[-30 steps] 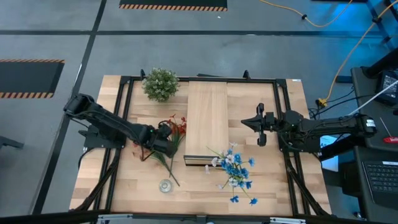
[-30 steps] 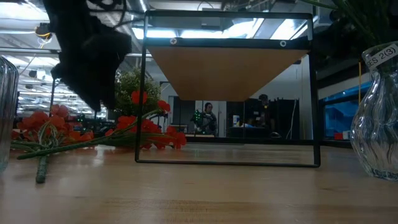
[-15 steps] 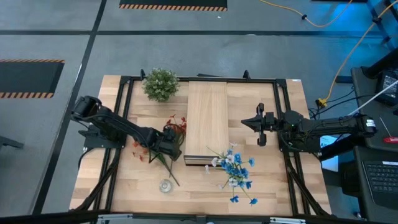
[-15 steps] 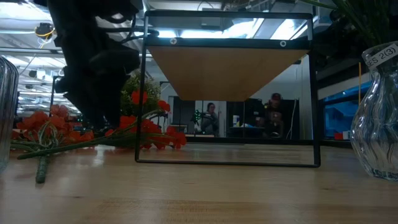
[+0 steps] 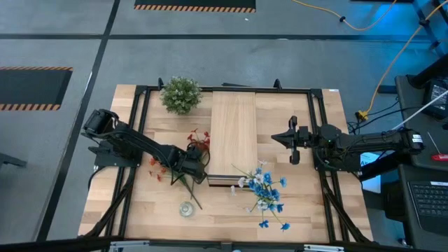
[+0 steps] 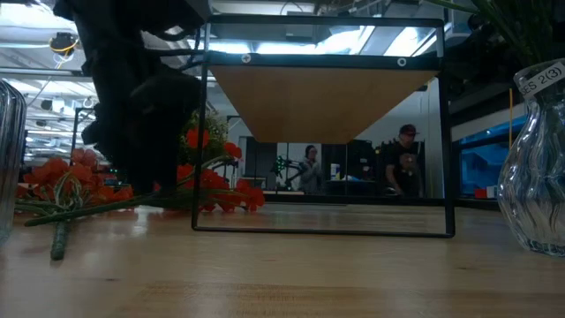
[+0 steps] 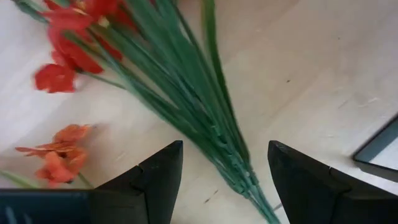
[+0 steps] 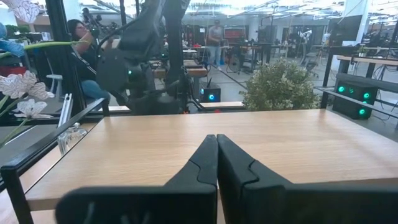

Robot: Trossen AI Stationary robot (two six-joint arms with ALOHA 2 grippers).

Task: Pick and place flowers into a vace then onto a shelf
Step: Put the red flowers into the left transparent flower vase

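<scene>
A spray of red-orange flowers (image 5: 197, 142) lies flat on the table left of the shelf (image 5: 233, 140), a long pale wood box. Its bundled green stems (image 7: 205, 118) run toward the near edge. My left gripper (image 7: 225, 177) points steeply down over the stems, open, one finger on either side and neither touching them. In the low view it is the dark mass (image 6: 141, 115) in front of the red blooms (image 6: 212, 187). Blue and white flowers (image 5: 264, 192) stand in a glass vase near the shelf's front end. A small glass vase (image 5: 185, 208) stands near the front edge. My right gripper (image 5: 292, 143) hovers shut right of the shelf.
A round bushy green-white plant (image 5: 180, 94) stands at the far left corner. A black metal frame (image 5: 143, 112) borders the table. In the low view a glass vase (image 6: 534, 190) with stems stands at the right. People sit in the room beyond.
My left gripper has sunk toward the table and moved toward the shelf and the near edge, coming down over the green stems, with its fingers as wide apart as before. The flowers have stayed where they lay.
</scene>
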